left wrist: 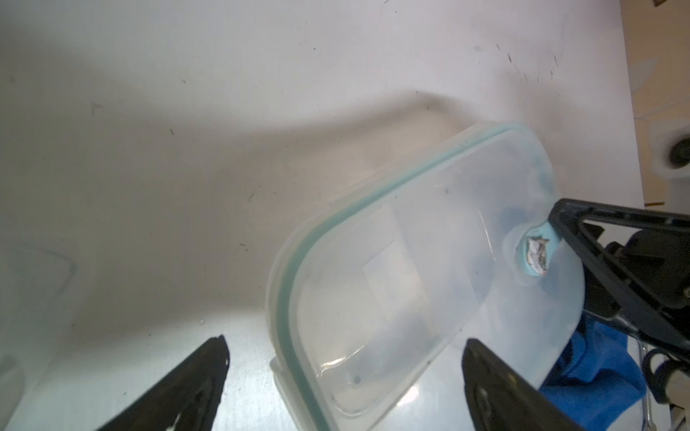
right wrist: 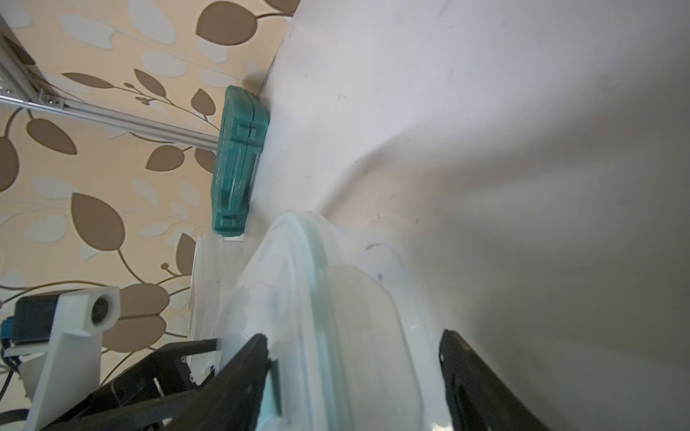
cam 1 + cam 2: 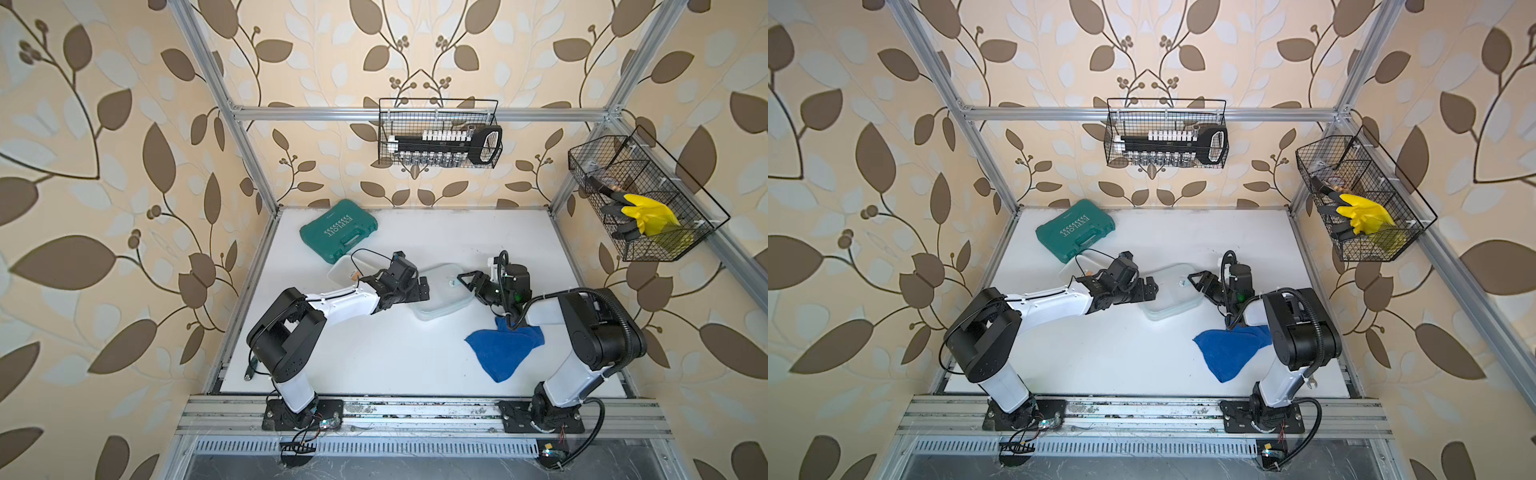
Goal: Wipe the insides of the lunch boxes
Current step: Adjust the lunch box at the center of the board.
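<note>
Table [image 3: 395, 365]: white; clock read with 12 at the far wall and 6 at the arm bases.
Far lunch box [image 3: 343, 270]: clear tub near 10 o'clock, just beside the green tool case [image 3: 338, 228], which sits at 11. The left arm's wrist partly covers it.
Centre lunch box [image 3: 430, 314]: clear, near the middle of the dial. Only its rim shows, below the lid.
Lid [image 1: 410, 280]: clear with a teal seal, lying skewed and tilted over the centre lunch box.
Left gripper [image 3: 422, 289]: jaws wide, holding nothing, at the lid's 9 o'clock end.
Right gripper [image 2: 354, 354]: jaws partway apart, straddling the lid's 3 o'clock edge. One finger [image 2: 254, 358] lies against the lid, with a gap at the other, so no firm grip is seen.
Blue cloth [image 3: 505, 351]: on the table near 4 o'clock, partly under the right arm, apart from both grippers.
</note>
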`<state>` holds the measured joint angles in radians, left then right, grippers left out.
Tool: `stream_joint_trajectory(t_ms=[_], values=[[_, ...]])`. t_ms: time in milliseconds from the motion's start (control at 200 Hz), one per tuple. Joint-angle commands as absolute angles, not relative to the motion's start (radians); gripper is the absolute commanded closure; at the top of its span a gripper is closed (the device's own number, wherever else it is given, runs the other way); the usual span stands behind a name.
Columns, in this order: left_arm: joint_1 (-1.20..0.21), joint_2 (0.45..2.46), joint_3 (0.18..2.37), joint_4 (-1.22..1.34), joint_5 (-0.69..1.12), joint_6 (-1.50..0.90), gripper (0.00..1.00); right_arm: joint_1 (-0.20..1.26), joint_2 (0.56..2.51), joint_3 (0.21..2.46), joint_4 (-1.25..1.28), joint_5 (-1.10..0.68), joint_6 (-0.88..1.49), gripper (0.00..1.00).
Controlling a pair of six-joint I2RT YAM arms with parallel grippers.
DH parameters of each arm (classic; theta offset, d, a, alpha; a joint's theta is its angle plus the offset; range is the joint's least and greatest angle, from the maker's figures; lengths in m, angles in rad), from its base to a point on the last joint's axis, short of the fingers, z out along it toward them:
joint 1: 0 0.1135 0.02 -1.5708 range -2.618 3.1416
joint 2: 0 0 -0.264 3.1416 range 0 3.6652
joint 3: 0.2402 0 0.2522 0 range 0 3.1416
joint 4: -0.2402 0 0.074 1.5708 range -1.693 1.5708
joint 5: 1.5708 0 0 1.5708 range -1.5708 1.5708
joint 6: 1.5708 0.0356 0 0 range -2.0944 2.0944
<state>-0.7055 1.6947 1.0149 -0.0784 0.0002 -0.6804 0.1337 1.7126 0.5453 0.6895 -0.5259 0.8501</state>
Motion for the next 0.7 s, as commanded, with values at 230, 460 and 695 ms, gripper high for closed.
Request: stream_joint_trajectory(t_ms=[230,460,695], values=[[-0.698,1.772,1.124,-0.063,0.071,-0.672,0.01,0.272,1.619,0.349,0.879,-0.373,0.983,0.32],[-0.698,1.839,1.193,-0.067,0.109,-0.669,0.01,0.333,1.444,0.251,0.799,-0.220,1.018,0.33],[-0.698,1.875,1.229,-0.047,0.120,-0.681,0.01,0.300,1.315,0.278,0.595,-0.181,0.979,0.32]])
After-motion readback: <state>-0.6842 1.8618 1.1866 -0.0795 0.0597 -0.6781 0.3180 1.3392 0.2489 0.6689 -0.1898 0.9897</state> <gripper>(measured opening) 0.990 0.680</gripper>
